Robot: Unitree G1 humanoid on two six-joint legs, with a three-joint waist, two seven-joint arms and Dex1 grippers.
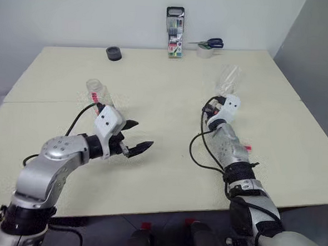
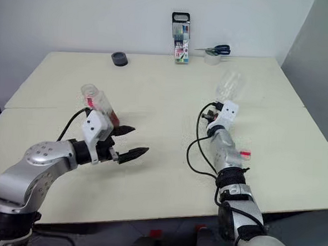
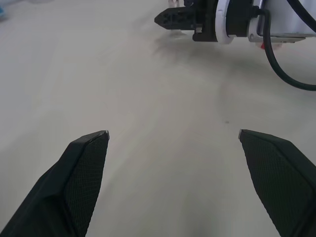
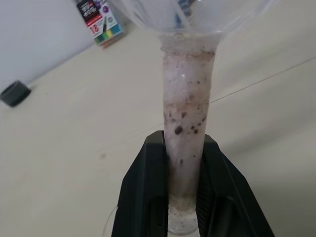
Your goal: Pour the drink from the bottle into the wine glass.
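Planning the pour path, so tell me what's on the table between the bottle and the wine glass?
Only bare table lies between the bottle and the wine glass, as the left eye view shows.

Both arms reach forward, apart.
The left gripper [image 2: 128, 142] points forward and rightward, fingers [image 3: 84, 163] spread wide, nothing between them. The right gripper [image 4: 183, 163] points level ahead, fingers clamped on the glass [image 4: 186, 113] stem.

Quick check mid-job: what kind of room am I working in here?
Probably an office or lab test bench, not a kitchen: a plain pale table against a bare white wall, with stationery at the back edge, namely a marker pack, scissors on a tape roll, and a small black cap.
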